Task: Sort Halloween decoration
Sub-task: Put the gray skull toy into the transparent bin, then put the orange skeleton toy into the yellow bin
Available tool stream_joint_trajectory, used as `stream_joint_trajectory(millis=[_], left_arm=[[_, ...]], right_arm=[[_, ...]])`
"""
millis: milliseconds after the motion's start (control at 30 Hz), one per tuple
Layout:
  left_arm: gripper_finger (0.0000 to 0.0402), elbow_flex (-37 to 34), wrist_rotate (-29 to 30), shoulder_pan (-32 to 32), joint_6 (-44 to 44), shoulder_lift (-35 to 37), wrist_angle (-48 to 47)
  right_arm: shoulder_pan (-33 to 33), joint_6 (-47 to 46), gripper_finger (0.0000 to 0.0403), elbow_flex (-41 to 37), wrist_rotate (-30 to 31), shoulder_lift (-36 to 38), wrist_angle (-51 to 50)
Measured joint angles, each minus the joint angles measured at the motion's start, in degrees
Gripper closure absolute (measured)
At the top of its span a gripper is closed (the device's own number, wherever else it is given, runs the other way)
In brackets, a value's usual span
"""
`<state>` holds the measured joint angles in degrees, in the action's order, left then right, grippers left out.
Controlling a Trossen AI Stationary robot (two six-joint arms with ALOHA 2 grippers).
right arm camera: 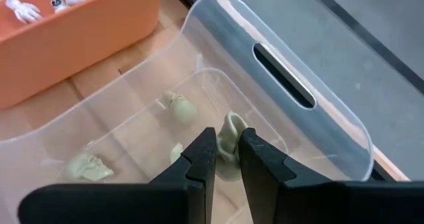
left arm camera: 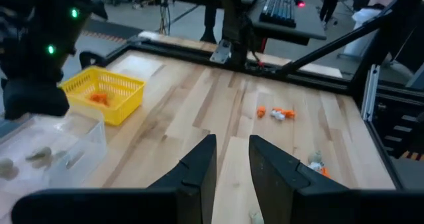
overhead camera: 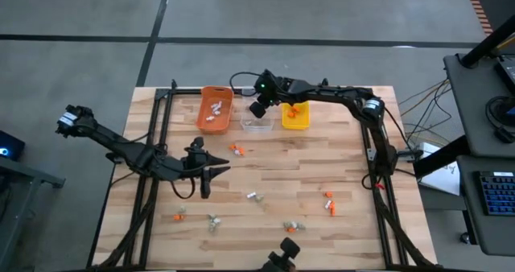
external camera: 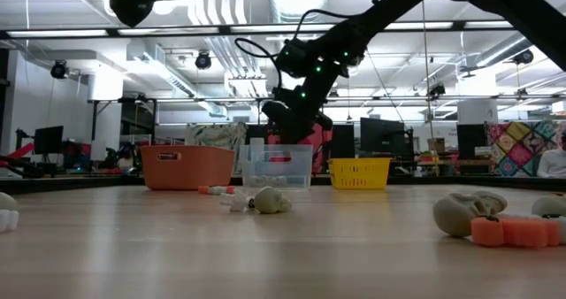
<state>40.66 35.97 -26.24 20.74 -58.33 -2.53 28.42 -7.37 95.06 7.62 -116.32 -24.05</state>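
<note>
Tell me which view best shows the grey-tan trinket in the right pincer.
Right wrist view: the grey-tan trinket sits pinched in the right pincer over the clear bin. High and low views hide it behind the arm; left wrist view shows only trinkets lying in the bin.

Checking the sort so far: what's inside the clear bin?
The clear bin holds grey-tan trinkets: three show, plus one between the right tool fingers. The tool covers the floor beneath it.
</note>
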Motion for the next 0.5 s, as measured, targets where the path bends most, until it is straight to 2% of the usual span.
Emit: stream_joint_trajectory(millis=[167,367,500], left_arm=[[0.0329,0.0,0.3,0.0,3.6,0.0,-2.8],[0.0329,0.0,0.5,0.0,8.1,-0.1,-4.9],[0.0329,0.0,0.0,0.0,14.8,-0.1,-8.7]], right_arm=[[0.0,-0.5,0.0335,0.6,-0.1,-0.1,-0.6],[0.0,-0.3,0.0279,1.3,-0.1,0.0,-1.0],[-0.1,0.0,0.0252,1.3,-0.4,1.1,-1.7]])
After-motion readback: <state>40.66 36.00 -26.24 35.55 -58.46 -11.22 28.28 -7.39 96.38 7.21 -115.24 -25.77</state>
